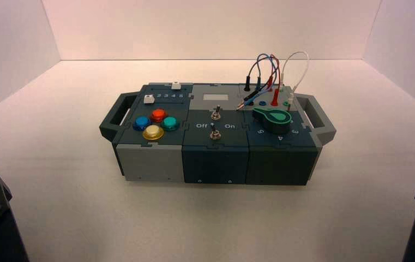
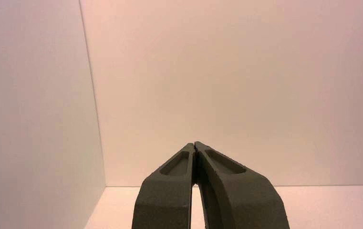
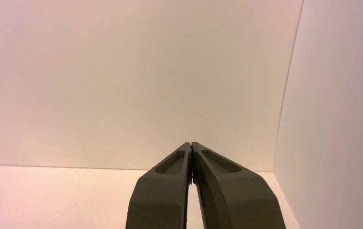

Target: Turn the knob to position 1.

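Both arms sit parked at the near corners; the knob (image 1: 272,120) waits far right on the box (image 1: 214,150), wires (image 1: 270,68) just behind, a snag risk. Left gripper (image 2: 195,145) is pinched together. Right gripper (image 3: 190,144) likewise.

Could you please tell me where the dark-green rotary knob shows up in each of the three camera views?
High view: the round dark-green knob with a lighter green pointer sits on the right section of the box, in front of the wires.
Left wrist view: not in it; only the shut left tool.
Right wrist view: not in it; only the shut right tool.
Shared landmark: the white back wall.
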You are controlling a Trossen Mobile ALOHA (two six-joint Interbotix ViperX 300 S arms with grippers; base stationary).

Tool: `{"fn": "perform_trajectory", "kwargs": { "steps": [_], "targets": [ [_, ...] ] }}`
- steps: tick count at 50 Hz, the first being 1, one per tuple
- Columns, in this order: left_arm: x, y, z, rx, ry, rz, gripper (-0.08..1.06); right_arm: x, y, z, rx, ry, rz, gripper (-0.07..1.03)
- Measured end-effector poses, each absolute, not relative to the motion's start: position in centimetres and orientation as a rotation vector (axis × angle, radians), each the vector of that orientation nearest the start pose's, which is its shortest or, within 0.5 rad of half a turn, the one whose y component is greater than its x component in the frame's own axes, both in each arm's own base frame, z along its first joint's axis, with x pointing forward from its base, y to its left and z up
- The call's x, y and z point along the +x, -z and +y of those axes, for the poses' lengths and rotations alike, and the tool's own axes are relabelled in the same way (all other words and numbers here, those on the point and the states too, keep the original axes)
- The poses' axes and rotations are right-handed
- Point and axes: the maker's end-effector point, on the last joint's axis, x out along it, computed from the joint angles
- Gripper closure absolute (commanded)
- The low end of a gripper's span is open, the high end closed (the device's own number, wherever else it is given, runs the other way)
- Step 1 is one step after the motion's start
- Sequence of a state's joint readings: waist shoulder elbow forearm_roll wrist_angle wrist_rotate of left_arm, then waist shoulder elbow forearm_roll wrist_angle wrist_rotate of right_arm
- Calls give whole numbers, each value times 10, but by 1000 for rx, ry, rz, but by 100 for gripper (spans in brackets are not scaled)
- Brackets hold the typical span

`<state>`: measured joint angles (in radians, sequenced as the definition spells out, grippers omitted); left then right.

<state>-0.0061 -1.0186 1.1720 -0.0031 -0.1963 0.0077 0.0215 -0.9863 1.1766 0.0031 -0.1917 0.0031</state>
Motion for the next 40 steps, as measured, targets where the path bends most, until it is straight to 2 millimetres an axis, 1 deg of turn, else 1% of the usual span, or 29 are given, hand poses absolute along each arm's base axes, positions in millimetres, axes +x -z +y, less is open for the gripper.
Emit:
{"fn": "perform_trajectory", "kwargs": {
  "steps": [16, 23, 25, 29, 32, 34, 38, 40],
  "targets": [
    [249, -295, -1, 5, 6, -29, 100, 254, -283, 9, 6, -35, 17, 99],
    [249, -289, -1, 5, 6, -3, 100, 253, -273, 16, 4, -61, 77, 99],
    [249, -286, -1, 5, 6, 15, 100, 254, -267, 22, 1, -85, 120, 99],
    [249, -279, -4, 5, 15, 58, 100, 255, -261, 29, -4, -114, 167, 99],
    [249, -272, -10, 5, 40, 107, 100, 257, -253, 42, -13, -161, 232, 99],
    [249, -271, -12, 8, 49, 120, 100, 258, -248, 49, -19, -185, 270, 99],
    [248, -262, -25, 14, 100, 191, 100, 260, -233, 63, -35, -234, 367, 99],
    [248, -259, -29, 17, 117, 217, 101, 260, -230, 66, -38, -244, 392, 99]
  ]
}}
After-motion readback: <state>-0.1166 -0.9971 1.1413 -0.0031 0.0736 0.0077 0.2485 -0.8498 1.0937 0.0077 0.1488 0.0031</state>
